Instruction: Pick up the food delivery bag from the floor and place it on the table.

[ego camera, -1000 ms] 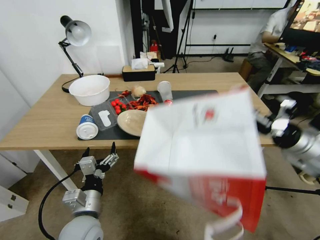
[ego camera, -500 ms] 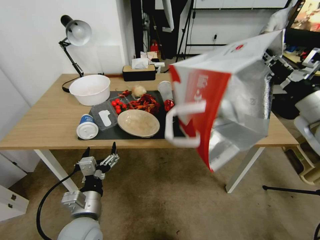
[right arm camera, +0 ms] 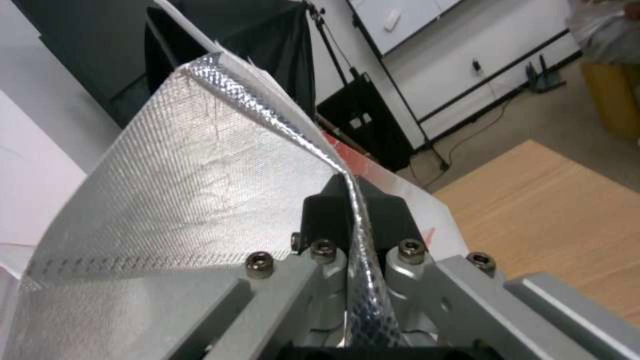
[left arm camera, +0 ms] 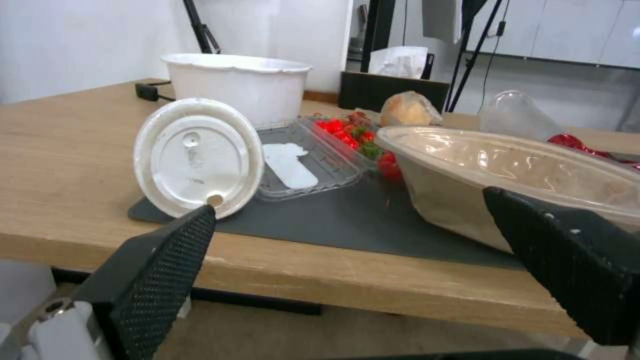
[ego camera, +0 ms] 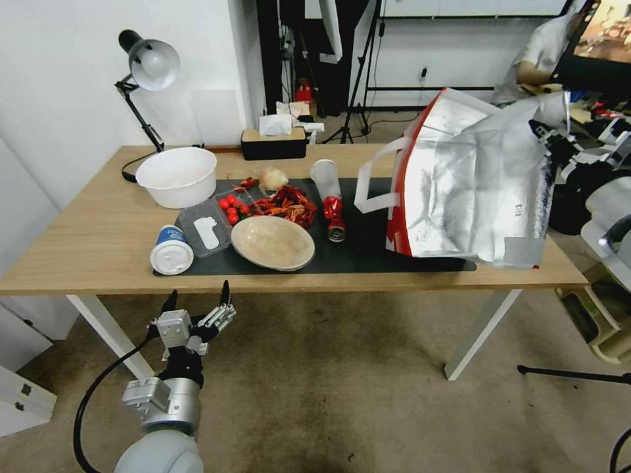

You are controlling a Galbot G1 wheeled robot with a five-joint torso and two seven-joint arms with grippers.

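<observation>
Holding the food delivery bag (ego camera: 470, 187) by its foil rim, our right gripper (right arm camera: 351, 212) has jaws pinched on it; the bag sits at the table's (ego camera: 85, 243) right end, mouth toward us. We judge only the release remains. Our wrist view reveals the pinch itself. Our left gripper (ego camera: 197, 305) hangs before the front edge, jaws spread.

Bright even light, foil glare, warped edges
</observation>
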